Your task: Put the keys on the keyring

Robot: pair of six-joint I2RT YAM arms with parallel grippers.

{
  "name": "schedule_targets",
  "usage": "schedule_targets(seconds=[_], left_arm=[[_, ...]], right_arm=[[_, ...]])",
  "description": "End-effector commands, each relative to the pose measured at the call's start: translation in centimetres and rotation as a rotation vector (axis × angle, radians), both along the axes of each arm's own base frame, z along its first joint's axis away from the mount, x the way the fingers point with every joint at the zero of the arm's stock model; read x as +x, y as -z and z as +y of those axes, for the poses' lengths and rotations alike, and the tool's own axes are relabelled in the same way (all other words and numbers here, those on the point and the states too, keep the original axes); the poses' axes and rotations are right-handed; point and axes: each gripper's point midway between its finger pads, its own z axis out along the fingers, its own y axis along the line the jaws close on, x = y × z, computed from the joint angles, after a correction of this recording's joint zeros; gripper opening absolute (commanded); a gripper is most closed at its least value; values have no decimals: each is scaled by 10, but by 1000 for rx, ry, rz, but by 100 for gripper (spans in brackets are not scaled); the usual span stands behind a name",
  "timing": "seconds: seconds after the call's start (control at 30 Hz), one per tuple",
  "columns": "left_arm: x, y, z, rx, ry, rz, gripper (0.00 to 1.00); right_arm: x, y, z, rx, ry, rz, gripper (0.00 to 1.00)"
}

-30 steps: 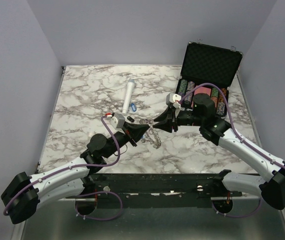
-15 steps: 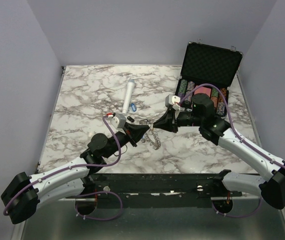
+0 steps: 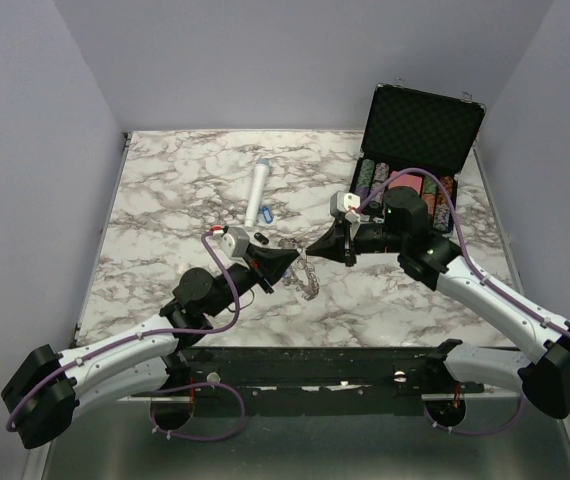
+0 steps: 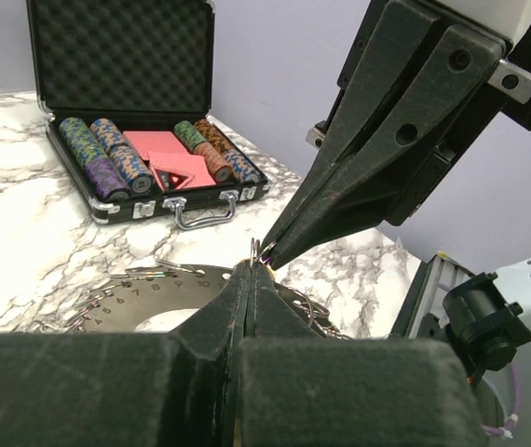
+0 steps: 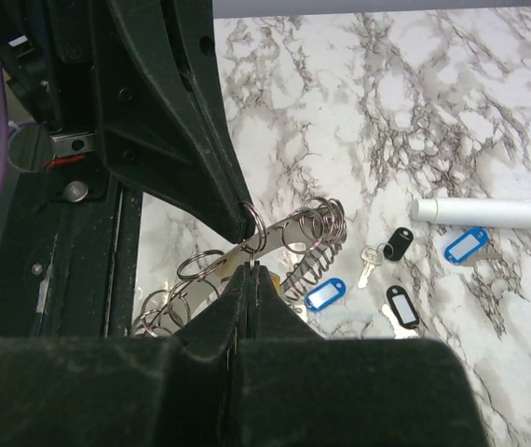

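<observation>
Marbled white-and-grey tabletop (image 3: 165, 200) lies below the large silvery toothed metal keyring (image 5: 284, 244), which hangs in the air. Its fringe loops are pinched by the fully closed left gripper (image 4: 251, 272) and right gripper (image 5: 250, 270). Small blue- and black-tagged metal keys (image 5: 401, 305) are seen loose on the table

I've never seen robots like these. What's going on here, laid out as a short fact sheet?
Table: white marble pattern
Left gripper: shut, pinching a small loop of the keyring
Right gripper: shut, tip to tip with the left one, apparently on the same loop
Keys: loose on the table, with blue and black tags, none held
White tube: lying beyond the keys
Open case: far right of the table, holding poker chips
</observation>
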Motion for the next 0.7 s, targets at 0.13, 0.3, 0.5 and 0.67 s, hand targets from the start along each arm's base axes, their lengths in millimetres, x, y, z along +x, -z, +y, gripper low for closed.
schedule_targets(seconds=[0.13, 0.3, 0.5, 0.67], left_arm=[[-11, -40, 7, -183, 21, -91, 0], [-13, -36, 7, -180, 39, -103, 0], [-22, -14, 2, -75, 95, -132, 0], [-37, 0, 5, 14, 174, -201, 0]], right_arm=[[-24, 3, 0, -26, -127, -31, 0], [-35, 3, 0, -13, -181, -26, 11], [-32, -24, -3, 18, -139, -53, 38], [-28, -47, -9, 53, -120, -37, 43]])
